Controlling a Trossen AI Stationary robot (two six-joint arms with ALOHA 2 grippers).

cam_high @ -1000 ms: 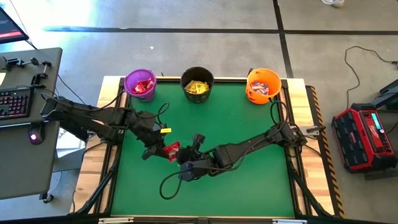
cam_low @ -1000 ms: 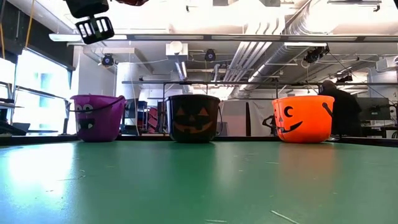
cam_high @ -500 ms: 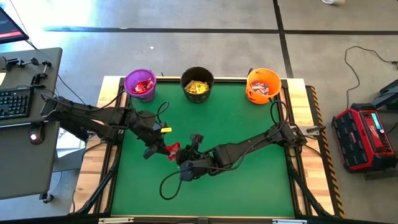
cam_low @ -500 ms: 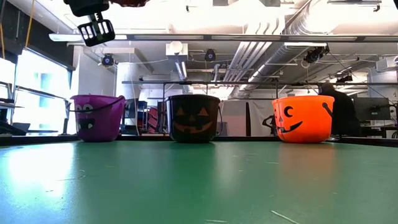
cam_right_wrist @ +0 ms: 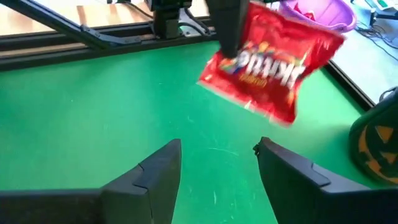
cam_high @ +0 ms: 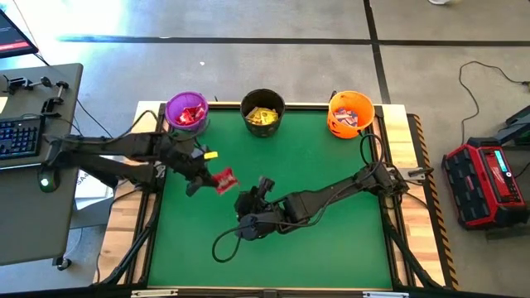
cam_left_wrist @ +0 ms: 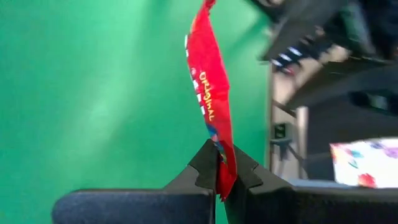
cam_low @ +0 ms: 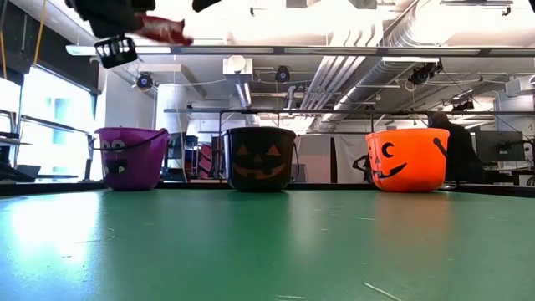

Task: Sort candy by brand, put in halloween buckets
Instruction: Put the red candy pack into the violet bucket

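"ORIGINAL" reads along the red candy packet (cam_left_wrist: 211, 106) pinched edge-on in the left gripper (cam_left_wrist: 219, 171), left of centre in the high view above the green tabletop (cam_high: 331, 240), while the right gripper (cam_right_wrist: 217, 155) spreads its fingers empty.

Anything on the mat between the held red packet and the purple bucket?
No: in the high view only the left arm above the bare green mat separates the red packet from the purple bucket.

Grey concrete floor (cam_high: 273, 66) crossed by dark tape lines, pipes and ducts (cam_low: 351, 71) overhead, bright window (cam_low: 50, 121) at left.
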